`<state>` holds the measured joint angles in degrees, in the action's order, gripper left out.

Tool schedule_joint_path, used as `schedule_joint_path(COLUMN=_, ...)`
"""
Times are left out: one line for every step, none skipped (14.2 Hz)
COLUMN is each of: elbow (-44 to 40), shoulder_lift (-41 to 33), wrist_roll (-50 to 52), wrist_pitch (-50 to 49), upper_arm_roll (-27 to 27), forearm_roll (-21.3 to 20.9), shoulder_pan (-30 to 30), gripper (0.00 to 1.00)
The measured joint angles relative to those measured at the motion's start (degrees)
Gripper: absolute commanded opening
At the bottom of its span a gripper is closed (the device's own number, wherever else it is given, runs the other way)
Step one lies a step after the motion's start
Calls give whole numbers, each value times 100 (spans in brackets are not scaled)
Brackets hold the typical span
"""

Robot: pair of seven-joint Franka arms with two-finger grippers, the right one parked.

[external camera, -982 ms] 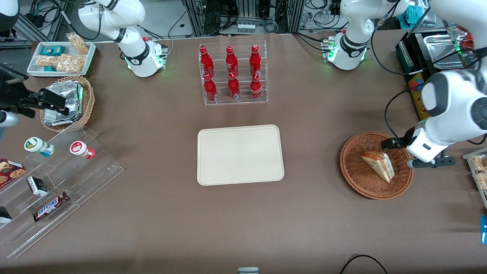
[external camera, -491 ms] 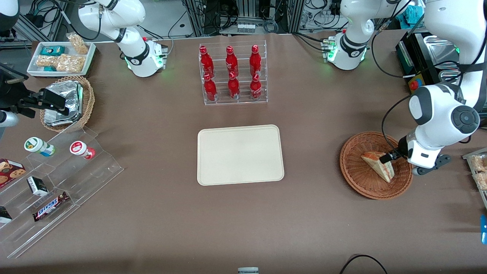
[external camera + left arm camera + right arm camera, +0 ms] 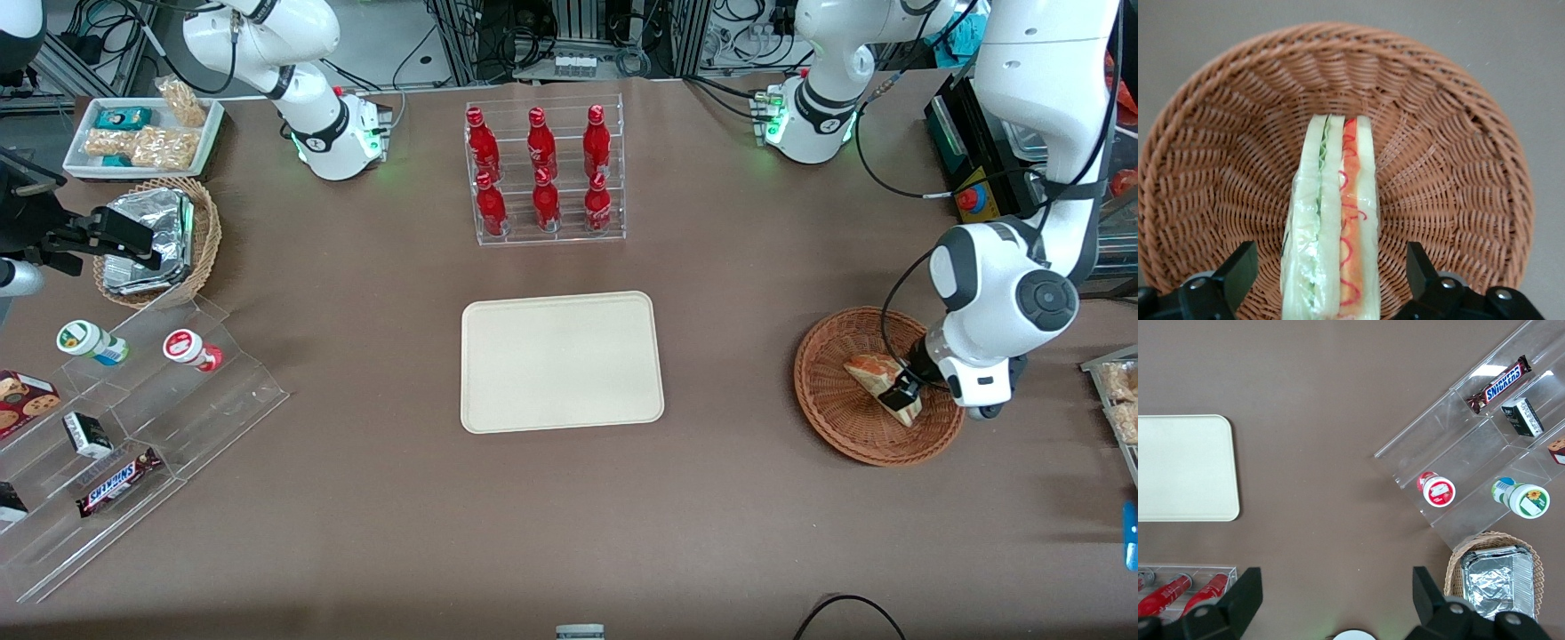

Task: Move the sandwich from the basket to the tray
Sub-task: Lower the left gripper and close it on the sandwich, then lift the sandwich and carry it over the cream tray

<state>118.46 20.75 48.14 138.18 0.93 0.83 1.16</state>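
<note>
The sandwich (image 3: pixel 871 373) is a wrapped wedge lying in the reddish-brown wicker basket (image 3: pixel 822 360) toward the working arm's end of the table. My gripper (image 3: pixel 901 391) is down inside the basket, open, over the wedge's thick end. In the left wrist view the sandwich (image 3: pixel 1331 220) stands on edge, with green and red-orange layers showing, between the two black fingers (image 3: pixel 1238 270). Both fingers stand apart from it, with basket (image 3: pixel 1445 140) weave showing in each gap. The cream tray (image 3: pixel 562 360) lies bare at the table's middle.
A clear rack of red bottles (image 3: pixel 544 173) stands farther from the front camera than the tray. Toward the parked arm's end are a clear stepped shelf with snacks (image 3: pixel 133 418), a paler basket of foil packets (image 3: pixel 156 240) and a white tray of snack bags (image 3: pixel 142 133).
The left arm has come down over the basket. Its gripper went from above the sandwich to straddling the wedge's thick end. The sandwich has not moved.
</note>
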Motion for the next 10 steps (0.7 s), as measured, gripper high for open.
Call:
schedule_joint_path(elbow=0, shoulder_lift=38, wrist_roll=7, wrist_pitch=-16, upper_arm_roll=-3, forearm_roll=0, shoulder_pan=-21, gripper=9)
schedule_joint_path(elbow=-4, shoulder_lift=51, wrist_roll=5, wrist_pitch=-107, upper_arm_roll=-4, forearm_roll=0, shoulder_pan=-34, gripper=7)
schedule_joint_path(elbow=-27, shoulder_lift=47, wrist_roll=-30, wrist_pitch=-310, upper_arm_roll=-6, forearm_roll=-3, shoulder_pan=-39, gripper=6)
schedule_joint_path(elbow=-87, shoulder_lift=36, wrist_roll=-116, wrist_pitch=-564, upper_arm_roll=-6, forearm_roll=-4, shoulder_pan=-39, gripper=4)
schedule_joint_path(elbow=-196, shoulder_lift=11, wrist_roll=-232, wrist_pitch=-851, upper_arm_roll=-8, forearm_roll=-4, shoulder_pan=-42, gripper=4)
schedule_joint_path(elbow=-339, shoulder_lift=-32, wrist_roll=-333, wrist_pitch=-1148, upper_arm_roll=-12, forearm_roll=-4, shoulder_pan=-59, gripper=4)
schedule_joint_path(elbow=-499, shoulder_lift=-86, wrist_roll=-437, wrist_pitch=-1433, upper_arm_roll=-20, forearm_roll=-5, shoulder_pan=-110, gripper=4)
schedule_joint_path(elbow=-647, shoulder_lift=-142, wrist_roll=-590, wrist_pitch=-1658, upper_arm_roll=-31, forearm_roll=-10, shoulder_pan=-205, gripper=4)
schedule_joint_path(elbow=-781, shoulder_lift=-188, wrist_roll=-848, wrist_pitch=-1832, upper_arm_roll=-46, forearm_roll=-13, shoulder_pan=-363, gripper=4)
schedule_joint_path(elbow=-894, shoulder_lift=-215, wrist_roll=-1217, wrist_pitch=-1964, upper_arm_roll=-60, forearm_roll=-19, shoulder_pan=-568, gripper=5)
